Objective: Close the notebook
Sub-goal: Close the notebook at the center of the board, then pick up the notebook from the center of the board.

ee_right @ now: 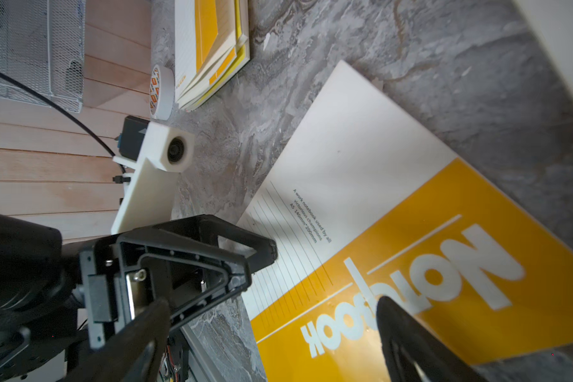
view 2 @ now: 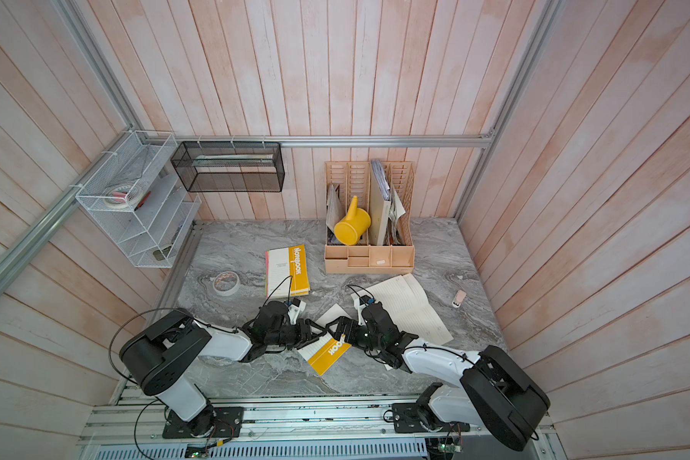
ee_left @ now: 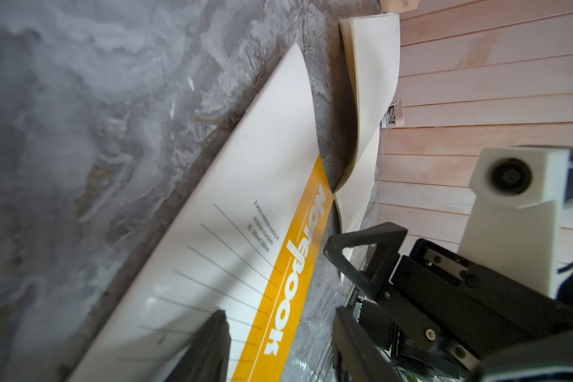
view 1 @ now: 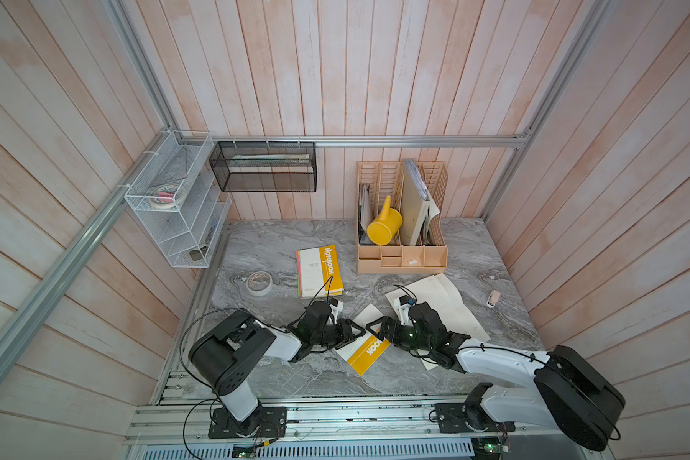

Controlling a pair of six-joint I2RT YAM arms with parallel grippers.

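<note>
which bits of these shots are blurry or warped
In both top views the wall planks fan outward, wide-angle warp; in the left wrist view the tabletop is soft but the notebook print reads; in the right wrist view the right gripper is blurred.

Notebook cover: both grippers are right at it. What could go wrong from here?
1. The left gripper and right gripper are nearly tip to tip over the cover; they could collide.
2. The cover lies nearly flat on the table, so a finger may shove it instead of lifting it.
3. The pages bulge near the spine and could crease.
</note>
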